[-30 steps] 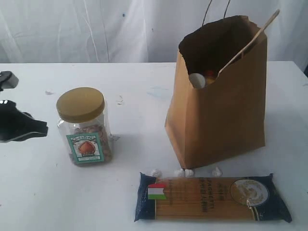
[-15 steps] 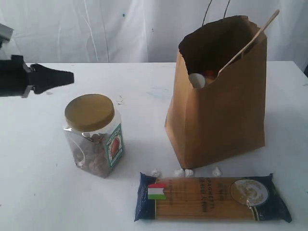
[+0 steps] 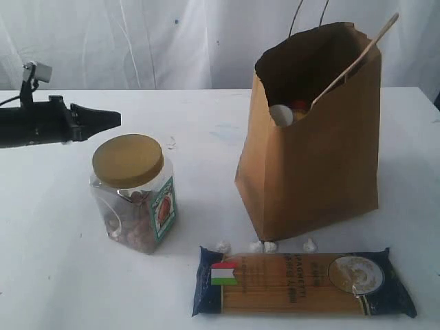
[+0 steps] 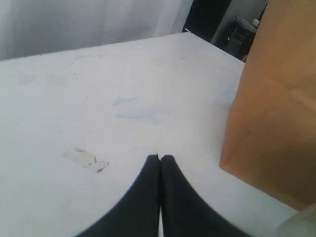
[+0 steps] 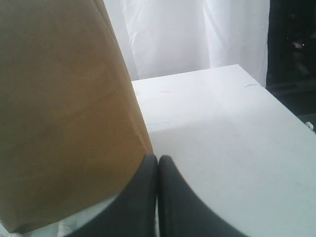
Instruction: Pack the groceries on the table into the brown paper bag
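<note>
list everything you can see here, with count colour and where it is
jar: one, clear with gold lid and teal label, upright on the left part of the table
paper bag: one, brown, standing open on the right part of the table
spaghetti packet: one, dark blue with a clear window, lying flat in front of the bag
wooden stick: one, pale, leaning out of the bag's top
items in the bag: at least two, one white and one orange-red, too hidden to name
crumbs: four, white, between bag and packet
table: one, white
curtain: white, behind the table
left hand: one, black, shut, empty, near the jar
right hand: one, black, shut, empty, beside the bag
</note>
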You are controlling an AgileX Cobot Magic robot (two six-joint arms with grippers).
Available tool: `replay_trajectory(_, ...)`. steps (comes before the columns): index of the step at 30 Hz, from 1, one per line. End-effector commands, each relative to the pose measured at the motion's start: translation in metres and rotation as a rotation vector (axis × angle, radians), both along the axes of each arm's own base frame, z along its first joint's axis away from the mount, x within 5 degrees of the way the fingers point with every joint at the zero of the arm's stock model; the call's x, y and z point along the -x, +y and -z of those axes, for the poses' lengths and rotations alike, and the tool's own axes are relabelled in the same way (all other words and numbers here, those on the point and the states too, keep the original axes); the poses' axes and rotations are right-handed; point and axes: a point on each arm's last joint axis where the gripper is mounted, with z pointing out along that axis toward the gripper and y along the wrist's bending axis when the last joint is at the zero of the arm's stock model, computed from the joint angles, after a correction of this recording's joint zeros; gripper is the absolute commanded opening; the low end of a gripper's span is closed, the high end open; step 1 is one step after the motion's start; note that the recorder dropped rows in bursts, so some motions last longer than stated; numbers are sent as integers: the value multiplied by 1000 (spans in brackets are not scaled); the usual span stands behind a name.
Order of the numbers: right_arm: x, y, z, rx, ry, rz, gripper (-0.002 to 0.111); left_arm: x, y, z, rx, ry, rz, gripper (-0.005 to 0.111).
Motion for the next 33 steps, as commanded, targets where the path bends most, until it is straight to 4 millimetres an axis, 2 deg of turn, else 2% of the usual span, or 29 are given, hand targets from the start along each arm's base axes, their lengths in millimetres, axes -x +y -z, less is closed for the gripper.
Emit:
replay_trajectory(1, 0, 0, 1, -1, -3, 6, 0, 2, -14, 24, -47, 109, 123, 0)
replay_trajectory(5, 0, 0, 1, -1, -3, 6, 0, 17, -15, 31, -130, 271, 236, 0)
replay_trajectory(9, 0, 0, 1, -1, -3, 6, 0, 36, -13, 29, -191, 452, 341, 0)
replay_trajectory(13, 0, 0, 1, -1, -3, 6, 0, 55, -12, 25, -211, 522, 381, 0)
replay_trajectory(22, 0, 0, 1, -1, -3, 6, 0, 96, -8, 9, -310, 517, 354, 0)
replay_trajectory(24, 0, 0, 1, -1, -3, 6, 0, 100, -7, 1, -334, 482, 321, 0)
replay_trajectory(28, 0, 0, 1, -1, -3, 6, 0, 113, -10, -15, -371, 344, 372, 0)
replay_trajectory(30, 0, 0, 1, -1, -3, 6, 0, 116, -13, -12, -404, 323, 355, 0)
replay_trajectory(33, 0, 0, 1, -1, -3, 6, 0, 115, -14, 3, -497, 337, 249, 0)
